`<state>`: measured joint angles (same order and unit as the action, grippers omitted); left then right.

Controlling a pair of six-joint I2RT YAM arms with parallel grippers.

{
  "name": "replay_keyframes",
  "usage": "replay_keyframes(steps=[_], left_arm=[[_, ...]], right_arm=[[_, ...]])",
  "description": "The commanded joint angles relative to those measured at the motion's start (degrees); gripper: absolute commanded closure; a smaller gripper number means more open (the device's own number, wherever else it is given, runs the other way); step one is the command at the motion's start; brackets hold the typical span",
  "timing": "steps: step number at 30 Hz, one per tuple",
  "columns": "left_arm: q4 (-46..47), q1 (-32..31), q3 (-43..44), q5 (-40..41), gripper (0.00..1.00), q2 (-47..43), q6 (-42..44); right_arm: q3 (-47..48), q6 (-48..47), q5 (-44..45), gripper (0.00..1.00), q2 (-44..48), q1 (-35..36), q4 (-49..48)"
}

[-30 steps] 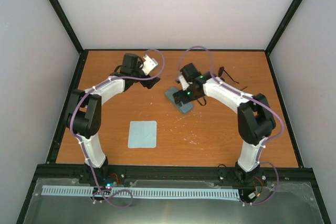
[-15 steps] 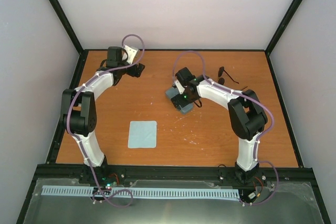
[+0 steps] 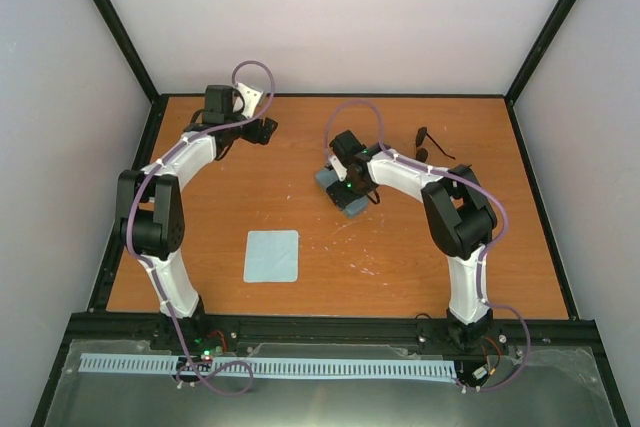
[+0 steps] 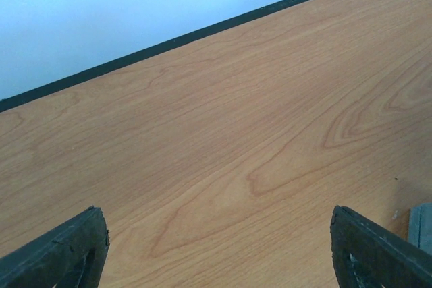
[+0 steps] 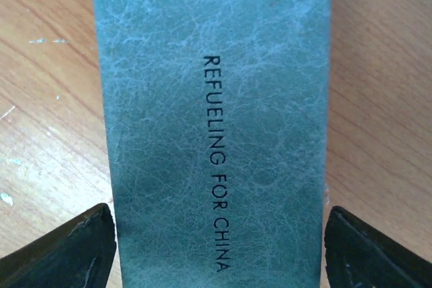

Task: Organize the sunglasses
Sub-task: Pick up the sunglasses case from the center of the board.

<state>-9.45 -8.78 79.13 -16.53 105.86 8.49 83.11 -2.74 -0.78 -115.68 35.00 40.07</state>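
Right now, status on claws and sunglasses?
Left claw open, empty. Right claw straddling case, contact unclear. Sunglasses lying free behind right arm. Nothing covers them.

A robotics lab test cell: white panel walls [image 3: 340, 17], black frame posts [image 3: 110, 22], wooden table [image 3: 400, 257].

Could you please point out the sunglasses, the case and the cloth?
sunglasses [image 3: 422, 152], top view, on a dark lens.
case [image 5: 212, 133], right wrist view, middle of its lid.
cloth [image 3: 272, 256], top view, at its centre.
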Motion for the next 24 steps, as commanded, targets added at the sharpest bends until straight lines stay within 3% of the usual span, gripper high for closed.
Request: replay_keyframes(steps=[1,6,14,16,18,21,24], left_arm=[[-2.05,-0.1,2.76,-2.18,0.12,0.57,-1.27],[-2.4,-0.1,3.07,-3.08,0.12,0.41,-0.67],[-1.4,-0.28,3.24,-11.38,0.19,-0.5,1.67],[-0.6,-0.28,3.83,-13.86,0.28,-0.98,3.45],[1.92,-0.28,3.56,-16.11,0.44,-1.43,4.3],[2.75,-0.36,4.34,-21.85,0.66,-0.83,4.25],[1.76,-0.53,4.92,-27.77,0.78,-0.62,3.96]], right_arm=[[1.97,-0.36,0.0,0.25,-0.61,-0.04,-0.53],[1.25,-0.47,-1.0,0.53,-0.05,-0.02,-0.52],[-0.05,2.48,-2.45,0.7,1.16,-0.31,-2.43],[0.54,3.96,-5.15,0.74,2.67,-1.24,-4.11],[1.73,6.48,-7.94,0.95,3.73,-2.71,-5.81],[4.66,10.18,-14.81,0.97,4.17,-6.12,-7.51],[6.73,13.8,-22.04,0.97,3.98,-9.33,-9.89]])
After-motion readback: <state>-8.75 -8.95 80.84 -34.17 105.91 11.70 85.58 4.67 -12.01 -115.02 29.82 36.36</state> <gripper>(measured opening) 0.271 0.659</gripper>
